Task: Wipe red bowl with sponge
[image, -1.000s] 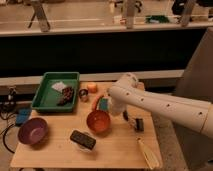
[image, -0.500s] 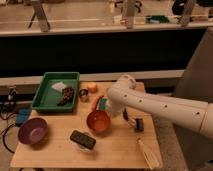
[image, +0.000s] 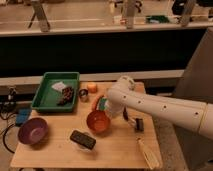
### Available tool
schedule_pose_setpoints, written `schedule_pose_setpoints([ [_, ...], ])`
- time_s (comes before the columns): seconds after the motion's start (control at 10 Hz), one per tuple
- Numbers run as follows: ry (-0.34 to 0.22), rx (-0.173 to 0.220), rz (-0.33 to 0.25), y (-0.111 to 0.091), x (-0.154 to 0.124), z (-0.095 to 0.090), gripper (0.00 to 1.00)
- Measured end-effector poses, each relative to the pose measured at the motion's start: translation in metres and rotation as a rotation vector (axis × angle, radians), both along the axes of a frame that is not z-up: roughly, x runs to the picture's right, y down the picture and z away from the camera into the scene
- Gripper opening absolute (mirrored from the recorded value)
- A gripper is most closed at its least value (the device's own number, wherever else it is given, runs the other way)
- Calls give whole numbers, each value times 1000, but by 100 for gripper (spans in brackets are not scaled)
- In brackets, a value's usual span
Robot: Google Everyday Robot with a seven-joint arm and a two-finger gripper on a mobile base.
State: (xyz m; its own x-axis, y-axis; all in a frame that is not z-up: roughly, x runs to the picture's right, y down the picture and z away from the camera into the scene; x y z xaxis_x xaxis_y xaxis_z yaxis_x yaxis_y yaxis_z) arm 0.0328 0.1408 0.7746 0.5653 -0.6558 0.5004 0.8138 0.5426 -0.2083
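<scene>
The wooden desk point(image: 55, 152) fills the lower left of the scene, with a dark counter running along behind it. The robot's white arm point(image: 160, 107) reaches in from the right and bends down over the middle of the desk. A green tray point(image: 42, 97) sits at the far left corner with a pale scrap and some dark bits inside.

The red bowl point(image: 98, 121) stands upright near the middle of the desk, just below the end of the arm. The purple bowl point(image: 33, 131) is well apart from it, at the near left. A black block point(image: 82, 139) lies just near and left of the red bowl.

The hand point(image: 105, 107) hangs over the far rim of the red bowl. How far open it is cannot be told. The teal sponge point(image: 101, 103) shows at the hand, above the bowl's far edge; whether it touches the bowl cannot be told.

A small orange item point(image: 92, 87) sits beside the tray.
</scene>
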Motion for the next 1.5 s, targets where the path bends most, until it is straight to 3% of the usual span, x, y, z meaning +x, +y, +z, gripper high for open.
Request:
schedule_pose_setpoints([
  [0.3,-10,36,-34,-33,-2,19,49],
  [0.6,-113,91,-118,-59,-27,40,78],
  [1.1,-229,114,-219,-65,-63,71,80],
  [1.5,-249,101,-254,-61,-60,100,80],
])
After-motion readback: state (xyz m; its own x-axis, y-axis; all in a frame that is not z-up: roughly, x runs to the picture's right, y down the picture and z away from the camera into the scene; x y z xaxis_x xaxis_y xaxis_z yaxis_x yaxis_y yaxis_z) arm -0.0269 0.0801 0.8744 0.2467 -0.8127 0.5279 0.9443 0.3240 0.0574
